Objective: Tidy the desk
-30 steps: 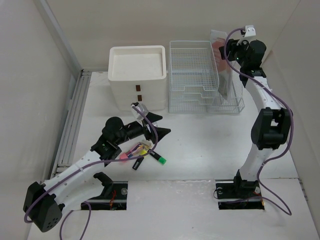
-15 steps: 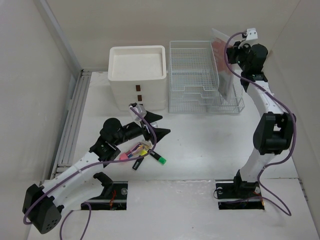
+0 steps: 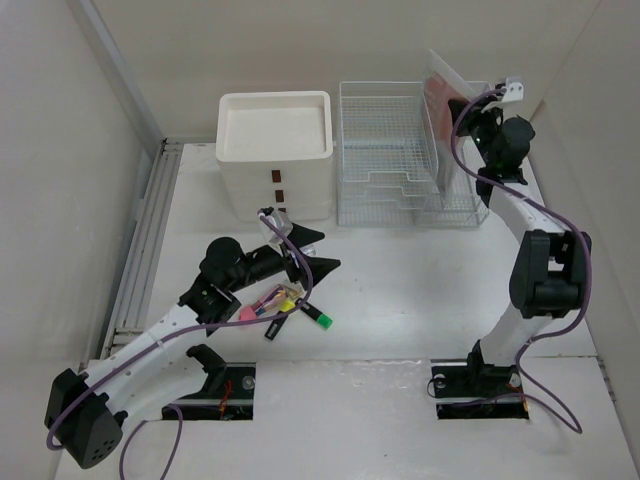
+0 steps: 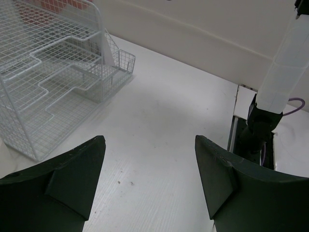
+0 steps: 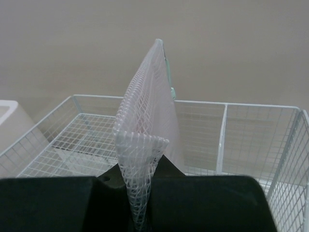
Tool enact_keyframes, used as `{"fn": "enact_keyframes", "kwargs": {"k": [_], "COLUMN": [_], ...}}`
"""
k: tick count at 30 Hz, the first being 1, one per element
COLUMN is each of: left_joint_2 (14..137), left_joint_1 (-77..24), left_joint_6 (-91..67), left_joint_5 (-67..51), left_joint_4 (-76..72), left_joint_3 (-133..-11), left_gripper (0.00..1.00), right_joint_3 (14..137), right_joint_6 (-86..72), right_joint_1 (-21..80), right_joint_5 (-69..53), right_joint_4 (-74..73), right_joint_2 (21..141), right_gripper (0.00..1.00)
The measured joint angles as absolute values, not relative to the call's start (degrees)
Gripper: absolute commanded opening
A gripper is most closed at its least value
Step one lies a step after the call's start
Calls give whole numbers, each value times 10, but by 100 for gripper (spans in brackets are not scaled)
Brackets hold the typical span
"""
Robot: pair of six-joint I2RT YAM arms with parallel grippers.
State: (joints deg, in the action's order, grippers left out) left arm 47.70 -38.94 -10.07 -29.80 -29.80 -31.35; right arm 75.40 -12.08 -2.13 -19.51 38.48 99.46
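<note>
The desk [image 3: 400, 290] is a wide white tabletop. My right gripper [image 3: 468, 115] is shut on the edge of a translucent mesh pouch [image 3: 440, 95] with something pink inside, held upright over the right side of the white wire rack [image 3: 385, 150]. In the right wrist view the pouch [image 5: 145, 125] rises from between the closed jaws of my right gripper [image 5: 140, 193], above the rack [image 5: 222, 140]. My left gripper [image 3: 325, 250] hovers open and empty over the desk [image 4: 159, 111], just behind several highlighters [image 3: 285, 305]. Its fingers [image 4: 72, 179] stand wide apart.
A white drawer unit [image 3: 275, 150] with brown handles stands left of the rack, its corner showing in the right wrist view [image 5: 7, 121]. The rack [image 4: 53, 82] and the right arm's base [image 4: 263, 125] appear in the left wrist view. Beige walls enclose the desk.
The right gripper has closed on the mesh pouch and moved up a little, so the pouch now stands higher and tilted over the rack. The left arm has not moved.
</note>
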Motion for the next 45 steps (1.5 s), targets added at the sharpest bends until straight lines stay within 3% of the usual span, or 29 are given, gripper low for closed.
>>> {"fn": "enact_keyframes", "kwargs": {"k": [11, 22, 36, 45], "left_joint_2": [478, 478, 478, 478], "left_joint_1": [-389, -389, -389, -389], "left_joint_6": [-101, -101, -101, -101], "left_joint_5": [-298, -298, -298, -298], "left_joint_4": [-298, -298, -298, -300], "left_joint_3": [-314, -314, -314, -314], "left_gripper": [72, 73, 73, 73], "right_joint_3": [693, 675, 675, 705], "right_joint_6": [-159, -119, -74, -37], "right_joint_1": [-21, -21, -30, -41], "right_joint_5": [-183, -178, -220, -262], "right_joint_4": [540, 598, 610, 534], "right_joint_2": [995, 999, 1023, 1042], "right_gripper": [0, 0, 0, 0]}}
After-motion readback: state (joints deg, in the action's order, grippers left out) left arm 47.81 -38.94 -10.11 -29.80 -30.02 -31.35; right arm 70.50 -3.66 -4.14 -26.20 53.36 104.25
